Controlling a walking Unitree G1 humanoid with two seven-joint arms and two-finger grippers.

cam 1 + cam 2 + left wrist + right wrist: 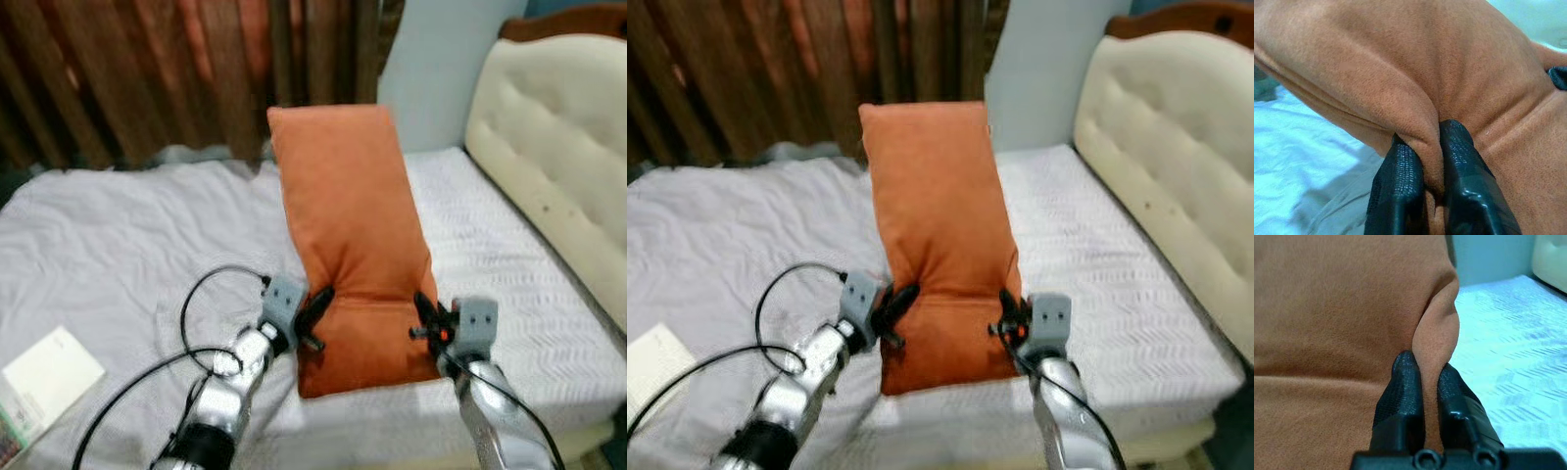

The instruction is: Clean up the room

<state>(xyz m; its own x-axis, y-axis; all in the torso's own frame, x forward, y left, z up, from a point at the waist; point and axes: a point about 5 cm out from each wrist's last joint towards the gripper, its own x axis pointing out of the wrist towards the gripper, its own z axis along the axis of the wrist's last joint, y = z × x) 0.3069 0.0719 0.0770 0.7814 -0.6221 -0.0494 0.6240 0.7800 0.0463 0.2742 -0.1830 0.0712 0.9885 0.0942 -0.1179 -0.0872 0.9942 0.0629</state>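
I see the orange pillow (355, 245) in the middle of the frame, its far end tipped up toward the brown curtain (167, 69) and its near end sagging between my two arms over the white bed (118, 245). My left gripper (315, 315) sits at lower centre, its fingers (1400, 191) pinching a fold of the pillow's left edge. My right gripper (427, 318) sits just right of it, its fingers (1403, 391) clamped on a fold of the right edge. The cream headboard (558, 147) fills the upper right; a white book (51, 374) lies at lower left.
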